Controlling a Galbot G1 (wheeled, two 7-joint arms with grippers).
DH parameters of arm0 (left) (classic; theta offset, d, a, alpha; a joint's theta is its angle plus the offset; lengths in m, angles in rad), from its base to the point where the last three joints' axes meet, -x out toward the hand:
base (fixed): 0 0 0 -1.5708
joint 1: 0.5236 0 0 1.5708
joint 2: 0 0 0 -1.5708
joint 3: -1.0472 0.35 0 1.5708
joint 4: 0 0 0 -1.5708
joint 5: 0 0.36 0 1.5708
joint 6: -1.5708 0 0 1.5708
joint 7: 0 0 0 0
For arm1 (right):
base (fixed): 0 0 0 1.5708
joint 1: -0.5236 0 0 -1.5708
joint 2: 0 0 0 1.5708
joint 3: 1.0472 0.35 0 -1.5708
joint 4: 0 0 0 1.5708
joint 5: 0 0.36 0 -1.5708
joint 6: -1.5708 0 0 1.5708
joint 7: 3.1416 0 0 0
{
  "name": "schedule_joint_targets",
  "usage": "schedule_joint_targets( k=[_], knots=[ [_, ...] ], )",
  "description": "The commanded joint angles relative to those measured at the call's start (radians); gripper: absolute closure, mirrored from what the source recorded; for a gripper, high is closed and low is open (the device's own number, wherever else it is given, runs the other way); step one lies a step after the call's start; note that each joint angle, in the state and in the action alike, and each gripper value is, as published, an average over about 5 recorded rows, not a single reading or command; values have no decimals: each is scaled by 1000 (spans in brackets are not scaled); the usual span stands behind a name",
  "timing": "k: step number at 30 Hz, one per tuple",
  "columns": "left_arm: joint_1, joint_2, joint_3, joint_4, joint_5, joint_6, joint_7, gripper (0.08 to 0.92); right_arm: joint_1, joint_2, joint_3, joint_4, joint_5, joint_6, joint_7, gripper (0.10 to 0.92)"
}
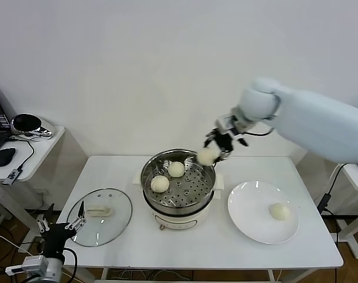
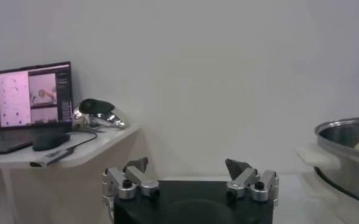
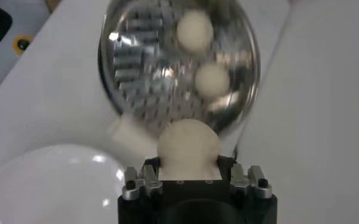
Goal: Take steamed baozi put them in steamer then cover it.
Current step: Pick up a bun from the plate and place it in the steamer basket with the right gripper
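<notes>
The steamer (image 1: 206, 195) stands at the table's middle, its perforated tray holding two baozi (image 1: 160, 184) (image 1: 176, 169). My right gripper (image 1: 215, 151) hangs over the steamer's far right rim, shut on a third baozi (image 1: 207, 156); the right wrist view shows this baozi (image 3: 188, 148) between the jaws, above the steamer (image 3: 130, 79). Another baozi (image 1: 279, 211) lies on the white plate (image 1: 249, 221) at the right. The glass cover (image 1: 120, 227) with its cream handle rests flat on the table, left of the steamer. My left gripper (image 1: 61, 226) is parked low by the table's front left corner, open and empty.
A side desk (image 1: 43, 147) at the left carries a laptop, a mouse and a headset. The left wrist view shows the steamer's wall (image 2: 350, 158) off to one side. Bare table lies in front of the steamer.
</notes>
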Motion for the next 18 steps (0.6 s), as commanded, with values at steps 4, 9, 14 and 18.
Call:
schedule_joint_targets(
  k=[4,9,14,18],
  knots=[
    [2,-6,-13,-9,-4,0,-2,177,11,265,-136,-77,-63,293,25,424],
    [4,-16,-14,-12,-5,-3,-3,177,-27,275,-156,-78,-167,356,10,421],
    [10,-19,-20,-9,-8,-13,-3,177,-67,272,-158,-86,-269,398,11,415],
    [13,-21,-22,-4,-9,-20,-3,177,-100,270,-155,-90,-299,411,17,414]
  ],
)
